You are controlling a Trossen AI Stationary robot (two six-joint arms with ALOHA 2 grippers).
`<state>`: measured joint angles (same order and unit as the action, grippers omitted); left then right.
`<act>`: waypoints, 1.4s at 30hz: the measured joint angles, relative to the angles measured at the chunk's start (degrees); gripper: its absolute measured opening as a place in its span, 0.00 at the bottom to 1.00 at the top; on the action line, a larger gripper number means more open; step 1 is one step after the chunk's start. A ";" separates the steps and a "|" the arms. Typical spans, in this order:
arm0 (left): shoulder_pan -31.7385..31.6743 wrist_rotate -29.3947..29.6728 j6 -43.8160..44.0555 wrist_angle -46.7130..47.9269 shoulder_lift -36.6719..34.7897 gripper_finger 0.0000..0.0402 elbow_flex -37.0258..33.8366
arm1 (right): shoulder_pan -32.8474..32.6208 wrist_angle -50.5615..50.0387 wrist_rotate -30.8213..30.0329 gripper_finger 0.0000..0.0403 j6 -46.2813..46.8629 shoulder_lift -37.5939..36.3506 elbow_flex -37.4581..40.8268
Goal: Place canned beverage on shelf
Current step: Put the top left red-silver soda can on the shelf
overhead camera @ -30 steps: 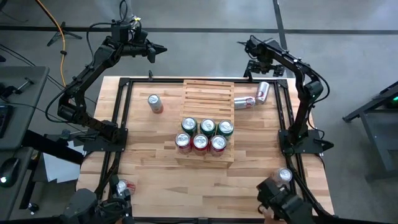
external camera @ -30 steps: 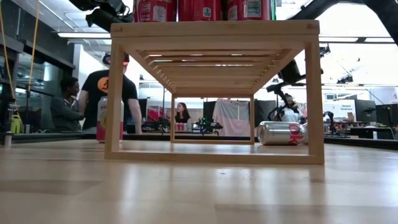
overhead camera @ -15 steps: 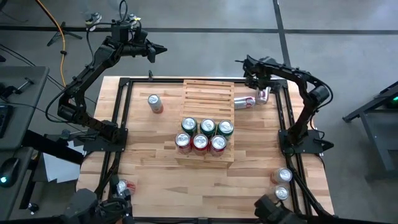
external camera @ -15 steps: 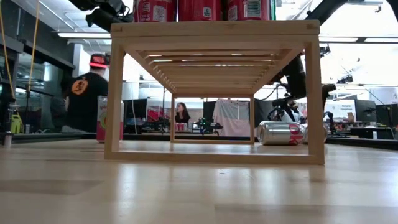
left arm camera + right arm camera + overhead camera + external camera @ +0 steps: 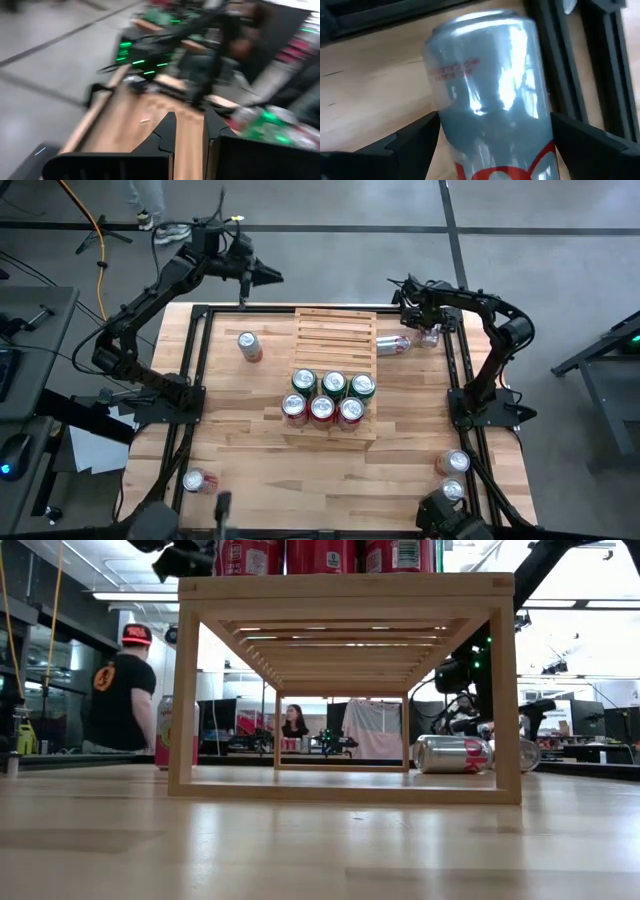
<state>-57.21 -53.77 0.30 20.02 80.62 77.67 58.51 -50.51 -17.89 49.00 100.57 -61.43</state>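
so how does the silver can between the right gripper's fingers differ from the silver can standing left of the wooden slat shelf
The silver can at the right gripper lies on its side by the table's right frame; the silver can standing left of the pale wooden slat shelf is upright. The first sits between the right gripper's open fingers; the second has no gripper near it. Both rest on the tabletop, off the shelf.

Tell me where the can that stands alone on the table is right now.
In the high view, the upright can stands on the table's left half, beside the shelf's back-left corner, apart from it and below the left gripper.
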 joint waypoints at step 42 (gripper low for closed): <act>25.09 -30.52 39.99 -39.94 -14.95 0.49 0.02 | -0.93 5.43 1.61 0.88 -1.07 0.04 2.08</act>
<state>-32.11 -84.29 40.29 -19.91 65.67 77.69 57.58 -45.08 -16.29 47.93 100.62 -59.35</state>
